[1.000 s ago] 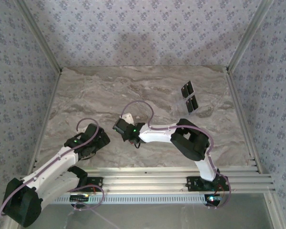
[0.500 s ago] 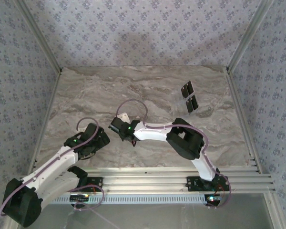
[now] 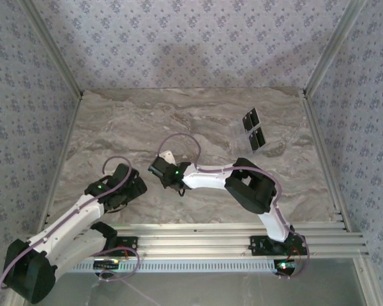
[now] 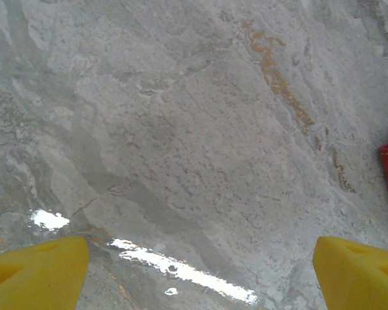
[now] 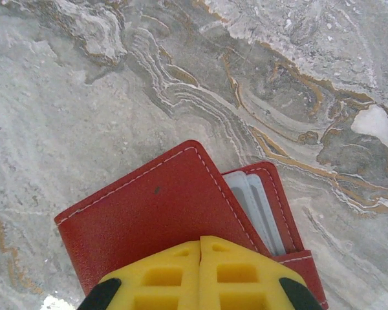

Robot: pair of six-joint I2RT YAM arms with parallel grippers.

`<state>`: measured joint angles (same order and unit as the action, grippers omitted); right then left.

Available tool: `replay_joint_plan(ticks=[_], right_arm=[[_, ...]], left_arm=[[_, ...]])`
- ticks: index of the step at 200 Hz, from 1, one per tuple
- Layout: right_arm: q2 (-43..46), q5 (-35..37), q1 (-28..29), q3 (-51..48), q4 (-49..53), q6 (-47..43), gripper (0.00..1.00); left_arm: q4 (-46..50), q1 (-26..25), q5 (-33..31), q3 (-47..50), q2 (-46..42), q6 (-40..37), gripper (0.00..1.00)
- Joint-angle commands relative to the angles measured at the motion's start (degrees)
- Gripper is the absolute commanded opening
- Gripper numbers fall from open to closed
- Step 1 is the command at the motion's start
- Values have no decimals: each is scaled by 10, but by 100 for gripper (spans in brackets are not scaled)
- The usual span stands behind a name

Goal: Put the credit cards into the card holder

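Your right gripper (image 5: 200,274) has its two yellow pads pressed together with nothing between them. It hangs over the red cover of the card holder (image 5: 149,219); I cannot tell if it touches the cover. The card holder lies on the marble table (image 3: 147,121) near the middle, partly unfolded, with the grey pockets showing at the right side of the cover. Your left gripper (image 4: 197,278) stands wide and empty just beside it (a red edge shows at the right border of its wrist view).

The credit cards (image 3: 258,138), two of them as far as I can see, lie well apart from the holder, toward the far right of the table.

I judge the holder to be light and soft, with a stitched cover that may spring back, so hold it down by the cover while a card goes in. The cards look thin, stiff and flat on a smooth surface, so they may slide; take them by the long edges.
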<state>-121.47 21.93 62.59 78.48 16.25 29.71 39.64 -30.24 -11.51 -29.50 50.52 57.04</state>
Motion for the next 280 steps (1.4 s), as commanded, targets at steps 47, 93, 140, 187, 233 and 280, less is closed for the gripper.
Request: replay_joint_plan(ticks=[47, 93, 140, 187, 233, 280], right_arm=[[-188, -406, -13, -142, 97, -21, 1], [-108, -380, -29, -146, 115, -33, 6], [-58, -367, -34, -107, 155, -58, 17], [-31, -362, -34, -65, 174, -65, 31], [2, -362, -35, -57, 175, -62, 40], [21, -363, -32, -85, 133, -53, 48]], left_arm=[[-46, 3, 24, -54, 113, -34, 90], [-82, 1, 30, -82, 189, -48, 90], [-114, 1, 38, -118, 269, -59, 90], [-133, 3, 34, -133, 317, -56, 90], [-145, 2, 36, -132, 348, -54, 90], [-159, 3, 39, -122, 357, -52, 90]])
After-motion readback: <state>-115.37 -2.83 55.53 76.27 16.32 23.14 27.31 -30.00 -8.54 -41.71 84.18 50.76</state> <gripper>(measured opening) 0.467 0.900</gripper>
